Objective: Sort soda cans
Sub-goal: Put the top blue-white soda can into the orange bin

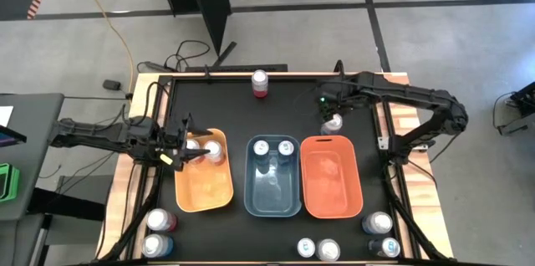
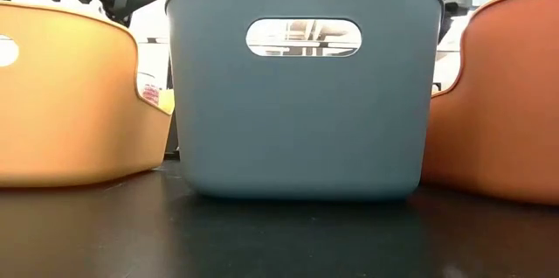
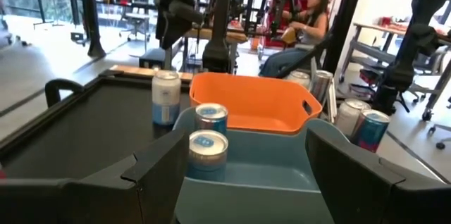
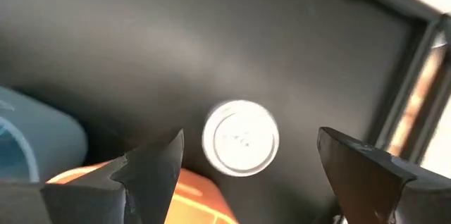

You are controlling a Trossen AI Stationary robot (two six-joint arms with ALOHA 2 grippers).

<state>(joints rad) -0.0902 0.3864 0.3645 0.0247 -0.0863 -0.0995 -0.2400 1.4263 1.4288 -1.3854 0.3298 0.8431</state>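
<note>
Two silver-white soda cans (image 1: 214, 150) stand in the orange bin (image 1: 203, 195), and two blue ones (image 1: 262, 147) stand in the blue bin (image 1: 272, 191). My left gripper (image 1: 188, 145) hangs open over the orange bin's far left part, with nothing between its fingers in the left wrist view (image 3: 243, 175). My right gripper (image 4: 246, 160) is open and points down over a can (image 4: 241, 138) standing on the table just beyond the red-orange bin (image 1: 330, 178). Its fingers hang above that can (image 1: 333, 122) without touching it.
A red can (image 1: 260, 82) stands at the table's far edge. Pairs of cans stand near the near-left corner (image 1: 159, 220), the near edge's middle (image 1: 318, 249) and the near-right corner (image 1: 378, 222). The red-orange bin holds nothing. A person sits in the room beyond (image 3: 310, 23).
</note>
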